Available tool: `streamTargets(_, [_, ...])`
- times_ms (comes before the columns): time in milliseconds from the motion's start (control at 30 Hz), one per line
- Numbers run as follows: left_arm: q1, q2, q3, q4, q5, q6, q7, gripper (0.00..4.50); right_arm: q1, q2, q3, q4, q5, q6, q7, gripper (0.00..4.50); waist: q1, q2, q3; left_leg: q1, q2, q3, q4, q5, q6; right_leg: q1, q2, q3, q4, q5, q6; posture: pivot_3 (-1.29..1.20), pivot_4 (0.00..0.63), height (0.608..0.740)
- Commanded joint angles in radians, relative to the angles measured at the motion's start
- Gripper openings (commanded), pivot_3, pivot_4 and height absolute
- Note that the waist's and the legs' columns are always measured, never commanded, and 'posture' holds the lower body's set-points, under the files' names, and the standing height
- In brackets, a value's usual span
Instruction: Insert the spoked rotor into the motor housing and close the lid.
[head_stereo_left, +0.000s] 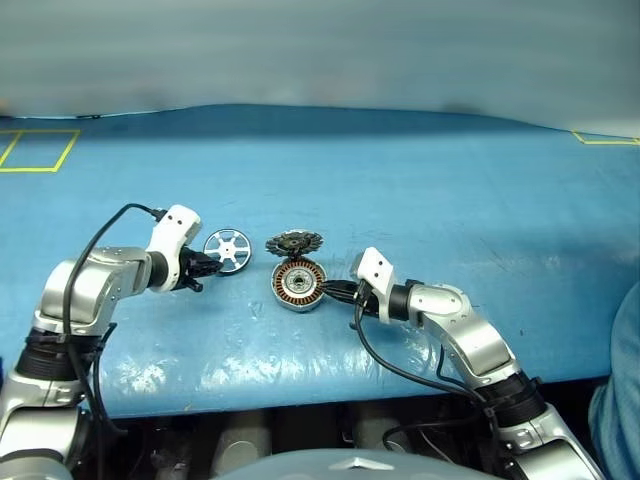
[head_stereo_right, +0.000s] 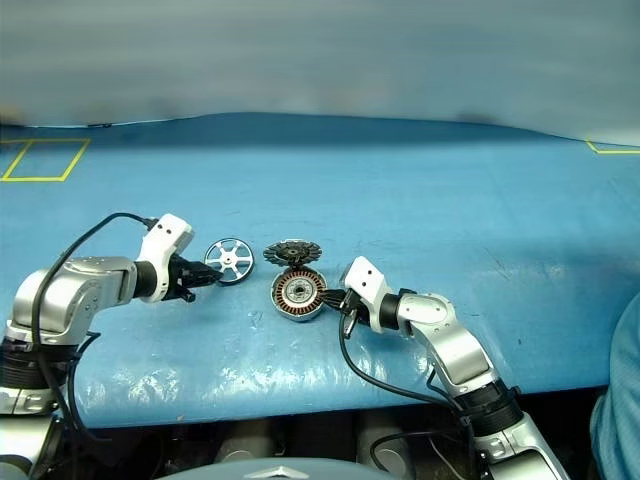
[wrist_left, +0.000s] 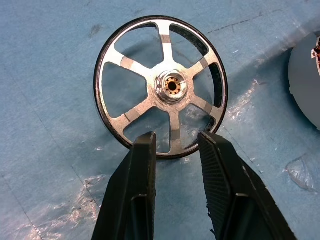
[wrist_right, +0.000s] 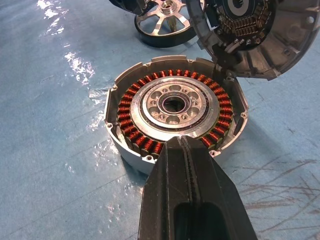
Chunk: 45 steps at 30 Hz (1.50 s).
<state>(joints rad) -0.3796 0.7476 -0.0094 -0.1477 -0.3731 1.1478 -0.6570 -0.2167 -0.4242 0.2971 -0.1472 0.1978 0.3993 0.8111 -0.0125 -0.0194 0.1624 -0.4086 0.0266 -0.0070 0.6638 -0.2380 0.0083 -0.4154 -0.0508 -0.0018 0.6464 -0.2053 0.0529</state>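
- Near the front edge of the blue table (head_stereo_left: 420, 180), left of its middle, the left gripper (head_stereo_left: 207, 267) has its two fingers part open at the near rim of the spoked rotor (head_stereo_left: 227, 247), which lies about flat on the cover.
- In the left wrist view the fingers (wrist_left: 142, 165) sit either side of one spoke at the near rim, so the grip would be narrow; my guess is the wheel could swing if moved fast.
- Just to the right, the motor housing (head_stereo_left: 297, 284) rests open side up, copper windings showing round its hub.
- The lid (head_stereo_left: 294, 243) leans open behind the housing, touching its far rim.
- The right gripper (head_stereo_right: 343, 297), fingers pressed together, rests its tips on the housing's near rim, seemingly steadying it.
- To do this well: carry the rotor over, lay it flat, centre hub on hub, then lower it straight.
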Motion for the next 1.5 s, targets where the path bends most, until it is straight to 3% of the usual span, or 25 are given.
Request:
streamTargets(33, [-0.022, -0.008, 0.008, 0.015, 0.004, -0.015, 0.011, 1.38, -0.013, 0.000, -0.007, -0.015, -0.002, -0.021, 0.005, 0.00, 0.000, 0.000, 0.000, 0.000, 0.000, 0.000, 0.000, 0.000, 0.000, 0.000, 0.000, 0.000, 0.000, 0.000, 0.000, 0.00, 0.150, 0.740])
streamTargets(433, [-0.046, -0.022, -0.030, 0.069, 0.028, -0.036, 0.024, 1.38, -0.009, 0.007, -0.009, -0.009, -0.006, -0.027, -0.001, 0.00, 0.000, 0.000, 0.000, 0.000, 0.000, 0.000, 0.000, 0.000, 0.000, 0.000, 0.000, 0.000, 0.000, 0.000, -0.001, 0.00, 0.150, 0.740])
streamTargets(533, [-0.046, -0.026, -0.029, 0.073, 0.025, -0.040, 0.024, 0.77, -0.009, 0.009, -0.010, -0.008, -0.007, -0.030, -0.002, 0.00, -0.001, 0.000, 0.000, 0.000, 0.000, 0.000, 0.000, 0.000, 0.000, 0.000, 0.000, 0.000, 0.000, 0.001, -0.001, 0.00, 0.150, 0.740])
streamTargets(600, [-0.042, -0.025, -0.029, 0.069, 0.022, -0.037, 0.023, 0.13, -0.008, 0.010, -0.011, -0.007, -0.008, -0.032, -0.003, 0.00, 0.000, 0.000, 0.000, 0.000, 0.000, 0.000, 0.000, 0.000, 0.000, 0.000, 0.000, 0.000, 0.000, 0.001, -0.001, 0.00, 0.150, 0.740])
streamTargets(933, [0.013, -0.018, 0.011, 0.033, 0.012, -0.061, 0.025, 0.06, -0.006, 0.018, -0.012, 0.002, -0.010, -0.045, -0.009, 0.00, -0.003, 0.000, 0.000, 0.001, 0.000, 0.000, 0.000, 0.000, 0.000, 0.000, 0.000, 0.000, 0.000, 0.001, -0.001, 0.00, 0.150, 0.740])
streamTargets(1167, [0.129, -0.008, 0.073, -0.060, 0.016, -0.347, -0.051, 0.06, 0.003, 0.018, -0.021, 0.005, -0.013, -0.056, -0.020, 0.00, 0.000, 0.000, 0.000, 0.000, 0.000, 0.000, -0.001, 0.000, 0.000, 0.000, 0.000, 0.000, 0.000, 0.000, -0.005, 0.00, 0.150, 0.740])
streamTargets(1333, [0.282, -0.009, 0.148, -0.111, 0.034, -0.670, -0.137, 0.06, 0.023, 0.012, -0.043, 0.008, -0.012, -0.074, -0.035, 0.00, -0.001, 0.000, 0.000, 0.001, 0.000, 0.001, -0.001, 0.000, 0.000, 0.000, -0.001, 0.001, -0.001, -0.002, -0.008, 0.00, 0.150, 0.740])
streamTargets(1500, [0.395, 0.025, 0.176, -0.107, 0.039, -0.813, -0.228, 0.06, 0.036, 0.015, -0.060, 0.021, -0.015, -0.103, -0.050, 0.00, 0.002, 0.000, 0.000, 0.001, 0.000, 0.002, -0.002, 0.000, 0.000, 0.000, -0.001, 0.001, -0.001, -0.002, -0.008, 0.00, 0.150, 0.740])
